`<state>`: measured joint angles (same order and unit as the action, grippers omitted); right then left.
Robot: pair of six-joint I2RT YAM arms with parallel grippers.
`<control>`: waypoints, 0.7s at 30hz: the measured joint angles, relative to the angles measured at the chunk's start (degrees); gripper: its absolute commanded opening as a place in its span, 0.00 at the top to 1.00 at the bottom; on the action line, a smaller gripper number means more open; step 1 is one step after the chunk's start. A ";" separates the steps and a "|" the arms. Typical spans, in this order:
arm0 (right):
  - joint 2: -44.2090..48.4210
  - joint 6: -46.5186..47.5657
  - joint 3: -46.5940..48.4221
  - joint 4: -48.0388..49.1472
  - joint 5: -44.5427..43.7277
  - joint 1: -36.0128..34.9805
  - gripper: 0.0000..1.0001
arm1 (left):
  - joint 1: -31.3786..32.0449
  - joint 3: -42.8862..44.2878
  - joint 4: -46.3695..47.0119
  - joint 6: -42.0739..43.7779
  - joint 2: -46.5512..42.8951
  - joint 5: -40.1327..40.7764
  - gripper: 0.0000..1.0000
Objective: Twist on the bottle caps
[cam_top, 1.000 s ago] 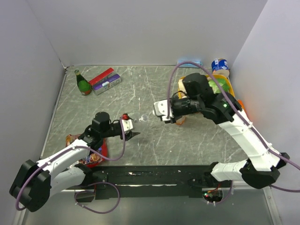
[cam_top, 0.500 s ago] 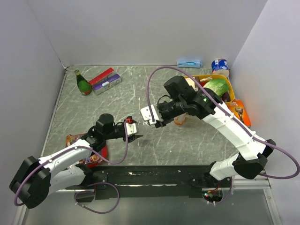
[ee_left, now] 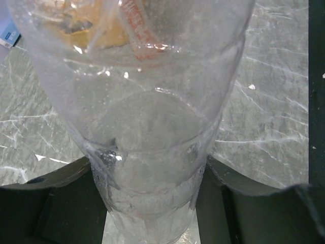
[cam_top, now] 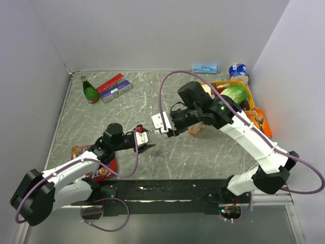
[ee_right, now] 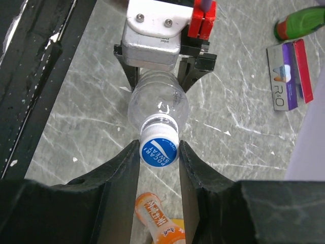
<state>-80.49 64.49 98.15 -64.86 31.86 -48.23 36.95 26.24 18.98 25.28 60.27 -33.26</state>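
Two grippers are meeting mid-table, a bit left of centre. The left gripper (ee_right: pixel 158 76) is clamped round the base of a clear plastic bottle (ee_right: pixel 157 104), holding it off the grey table (cam_top: pixel 203 152) with the neck pointing right. The blue Pocari Sweat cap (ee_right: pixel 159 152) sits on that neck, pinched tight by the right gripper (ee_right: pixel 158 147). A second ago that one hung further right with a gap between them, and it's since swung left. An orange-labelled bottle (ee_right: pixel 155 216) lies on the table just to the right.

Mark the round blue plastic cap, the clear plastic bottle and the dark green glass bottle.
blue cap (ee_right: pixel 159 153): right wrist view, printed top.
clear bottle (ee_right: pixel 157 105): right wrist view, shoulder.
green glass bottle (cam_top: pixel 91 94): top external view, body.
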 measured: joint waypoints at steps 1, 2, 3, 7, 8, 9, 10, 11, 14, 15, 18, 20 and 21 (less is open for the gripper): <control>0.00 -0.57 -0.02 0.37 -0.17 0.00 0.73 | 0.00 0.00 0.11 -0.35 0.00 0.13 0.99; 0.00 -1.18 -0.02 0.76 -0.35 0.00 0.73 | 0.00 0.00 0.24 -0.81 0.00 0.24 0.99; 0.00 -1.90 -0.07 1.07 -0.48 0.00 0.73 | 0.00 0.00 0.44 -1.09 0.00 0.33 0.99; -0.57 -4.90 -0.02 1.38 -0.52 0.00 0.73 | 0.50 -0.33 1.31 -1.16 0.00 1.27 0.99; -1.07 -5.70 0.33 1.09 -0.59 0.00 0.73 | 0.63 -0.44 1.31 -1.07 0.00 1.64 0.99; -1.75 -6.78 0.92 0.72 -0.76 0.00 0.73 | 0.70 -0.61 1.29 -1.05 0.00 1.97 0.99; -2.25 -7.48 1.27 0.50 -0.87 0.02 0.73 | 0.72 -0.74 1.29 -1.05 0.02 2.32 0.99; -3.02 -8.63 1.86 0.26 -1.11 0.17 0.74 | 0.76 -0.90 1.33 -1.03 0.09 2.95 0.99; -4.87 -11.98 3.04 -0.39 -2.05 0.52 0.75 | 1.01 -1.64 2.12 -1.44 0.44 5.03 0.99; -5.53 -13.55 3.54 -0.52 -2.58 0.59 0.75 | 1.20 -1.88 2.40 -1.75 0.50 6.01 0.99; -8.20 -18.80 6.56 -1.97 -4.22 0.68 0.76 | 2.38 -2.84 4.15 -2.58 0.59 9.97 0.99; -10.03 -23.39 8.46 -2.54 -5.51 0.94 0.76 | 3.41 -3.39 5.18 -3.17 0.63 13.64 0.99; -10.51 -25.49 8.68 -2.40 -6.03 1.16 0.76 | 4.00 -3.63 5.51 -3.52 0.74 15.96 0.99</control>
<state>-91.00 39.00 106.83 -67.26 25.82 -47.07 40.95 22.61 24.49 21.76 61.01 -17.30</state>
